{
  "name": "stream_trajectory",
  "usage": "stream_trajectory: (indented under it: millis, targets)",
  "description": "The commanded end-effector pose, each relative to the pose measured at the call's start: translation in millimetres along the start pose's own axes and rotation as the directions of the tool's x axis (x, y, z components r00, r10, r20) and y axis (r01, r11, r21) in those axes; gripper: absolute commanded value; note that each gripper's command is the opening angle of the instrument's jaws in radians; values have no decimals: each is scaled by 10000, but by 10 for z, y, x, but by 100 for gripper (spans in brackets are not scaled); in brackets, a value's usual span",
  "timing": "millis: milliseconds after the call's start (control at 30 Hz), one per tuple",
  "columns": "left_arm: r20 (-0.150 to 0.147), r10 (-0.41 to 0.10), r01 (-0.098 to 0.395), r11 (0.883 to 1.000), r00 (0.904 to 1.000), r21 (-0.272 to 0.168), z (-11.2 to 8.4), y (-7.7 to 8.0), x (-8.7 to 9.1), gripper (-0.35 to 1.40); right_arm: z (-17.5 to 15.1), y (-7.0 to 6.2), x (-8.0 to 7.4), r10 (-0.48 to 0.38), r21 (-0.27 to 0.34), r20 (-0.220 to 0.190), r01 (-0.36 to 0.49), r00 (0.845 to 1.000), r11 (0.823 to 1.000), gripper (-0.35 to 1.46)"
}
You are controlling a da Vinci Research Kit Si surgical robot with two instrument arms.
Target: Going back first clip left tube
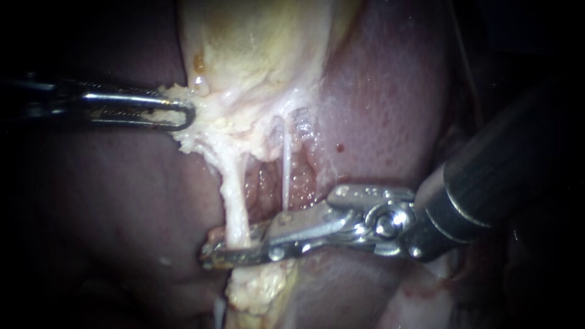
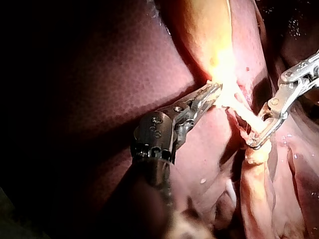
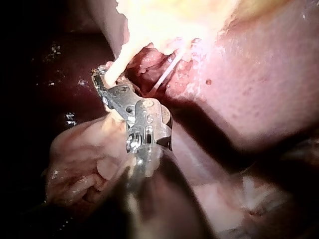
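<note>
The dark red, glistening liver [image 1: 378,91] filled the field, with the pale yellow gallbladder [image 1: 262,42] hanging over it. My right instrument [image 1: 213,253], a thick dark shaft ending in long silver jaws, reached in slanting down from the upper right. Its jaws stood slightly apart, straddling the foot of the left tube [image 1: 234,195], a stout cream cord running down from the gallbladder's neck. My left instrument [image 1: 186,113] lay horizontal, its slim steel jaws pinching the crumbly yellow fat [image 1: 195,137] beside that neck, which seemed to keep the cord taut. Just beside the cord ran the right tube [image 1: 285,167], a thin white thread. I judged that drawing back askew could snag a jaw on the cord and tear it, or drag across the thread.
</note>
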Motion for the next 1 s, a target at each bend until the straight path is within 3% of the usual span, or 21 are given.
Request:
stream_trajectory:
  millis: [33,200,300,433,800,1000]
  targets:
    - [4,4,-4,10000,10000,3,0,0,0,-35,0,0,0,-2,0,-9,2,10000,10000,-35]
    - [4,4,-4,10000,10000,3,0,0,0,-35,-1,1,0,8,215,-21,-7,10000,9998,-35]
    - [4,4,-4,10000,10000,3,0,0,0,-35,1,1,-1,-305,742,-545,345,9980,9966,21]
    - [4,5,-5,10000,10000,2,-1,0,0,-35,5,2,1,-279,840,-759,343,9967,9959,44]
    - [4,6,-6,10000,10000,2,-1,0,0,-35,11,5,-7,-399,821,-741,459,9965,9956,46]
    - [4,10,-10,10000,10000,5,0,0,-1,-35,21,24,-19,-1597,348,-863,1632,9834,9860,49]
